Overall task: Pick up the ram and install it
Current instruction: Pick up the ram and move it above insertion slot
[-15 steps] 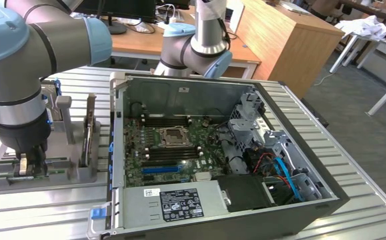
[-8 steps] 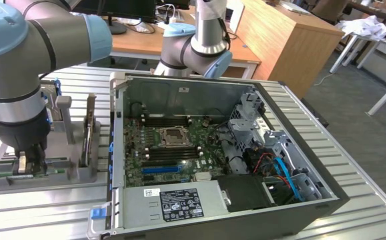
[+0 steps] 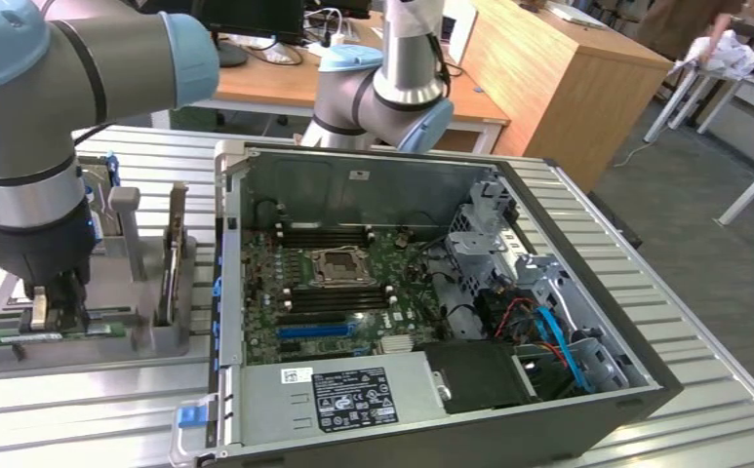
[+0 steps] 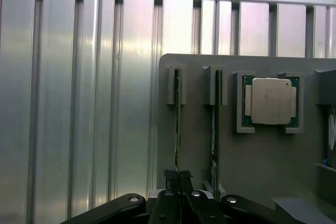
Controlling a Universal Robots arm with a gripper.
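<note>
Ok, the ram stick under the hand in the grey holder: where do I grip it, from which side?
Pinch the ram stick across its two flat faces at the exposed upper edge, coming straight down. It stands on edge in a slot of the grey holder, so only that edge is free, and a second stick stands close beside. The hand is shut on it there.

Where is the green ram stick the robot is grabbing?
The ram sits in the grey holder on the exterior view's left, beside the open computer case, with the gripper closed on it.
</note>
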